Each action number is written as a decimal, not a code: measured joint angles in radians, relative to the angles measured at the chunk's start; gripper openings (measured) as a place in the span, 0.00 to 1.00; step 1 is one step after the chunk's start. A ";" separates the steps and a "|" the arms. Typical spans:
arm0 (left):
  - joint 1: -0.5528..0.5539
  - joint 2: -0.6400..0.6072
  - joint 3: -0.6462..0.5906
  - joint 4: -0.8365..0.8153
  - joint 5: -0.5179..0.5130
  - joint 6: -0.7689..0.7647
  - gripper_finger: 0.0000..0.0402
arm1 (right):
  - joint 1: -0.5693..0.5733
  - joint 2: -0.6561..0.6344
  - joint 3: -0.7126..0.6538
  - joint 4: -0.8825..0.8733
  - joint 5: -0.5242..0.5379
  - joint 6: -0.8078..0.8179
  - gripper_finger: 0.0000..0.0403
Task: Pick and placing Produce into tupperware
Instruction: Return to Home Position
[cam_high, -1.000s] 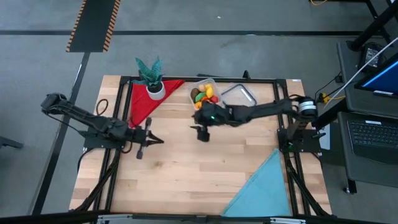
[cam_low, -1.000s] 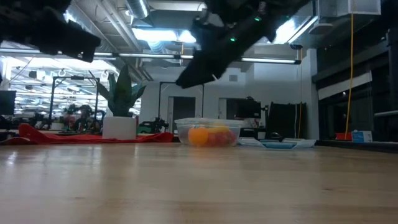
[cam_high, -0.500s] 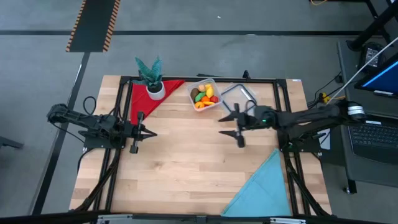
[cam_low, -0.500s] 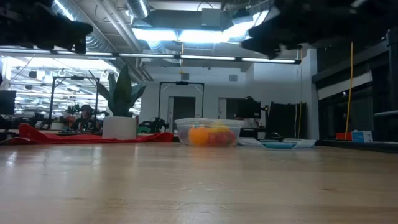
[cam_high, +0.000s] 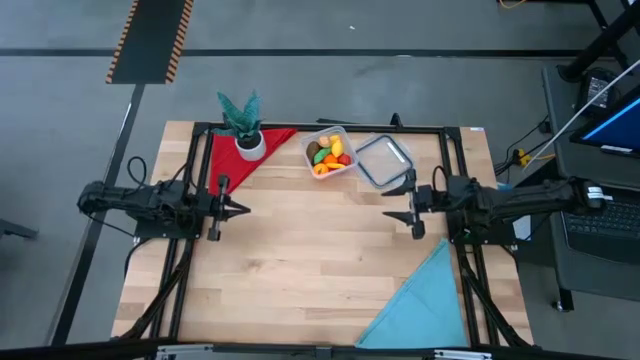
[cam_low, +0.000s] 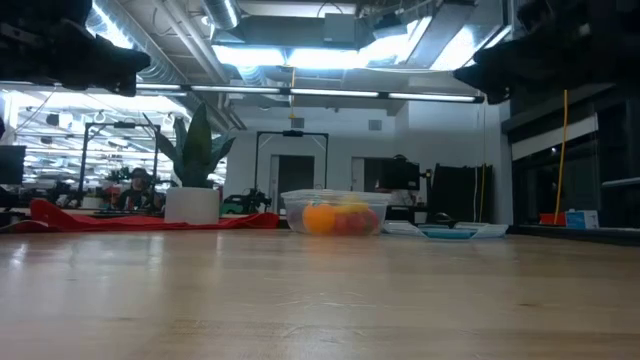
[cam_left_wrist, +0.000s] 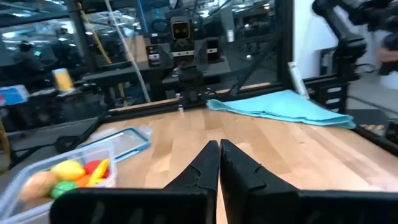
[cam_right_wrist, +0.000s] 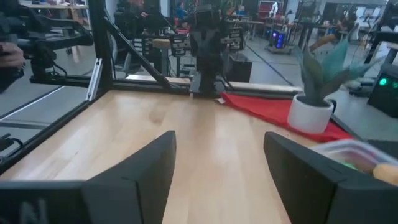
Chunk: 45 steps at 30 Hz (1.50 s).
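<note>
The tupperware (cam_high: 330, 152) sits at the table's (cam_high: 300, 260) 12 o'clock edge. It holds the produce (cam_high: 330, 156), orange, yellow, red, green and brown pieces piled inside. The lid (cam_high: 383, 160) lies flat just beside it at 3 o'clock. The plant (cam_high: 243, 128) stands at its 9 o'clock on a red cloth (cam_high: 232, 168). The right gripper (cam_high: 392, 204) hovers at the tupperware's 4 o'clock, jaws spread wide and empty. The left gripper (cam_high: 240, 209) hangs at 8 o'clock, jaws pressed together. A blue cloth (cam_high: 425, 300) covers the table's 5 o'clock corner.
</note>
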 joint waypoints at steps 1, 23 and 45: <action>0.009 -0.002 -0.002 0.001 0.023 -0.006 0.02 | 0.000 -0.011 -0.012 0.000 0.000 0.009 0.61; 0.147 -0.018 -0.071 0.083 0.120 -0.011 0.02 | -0.052 -0.134 -0.079 -0.016 -0.007 -0.003 0.61; 0.170 -0.018 -0.071 0.075 0.076 -0.041 0.08 | -0.174 -0.308 -0.193 0.021 -0.103 0.024 0.61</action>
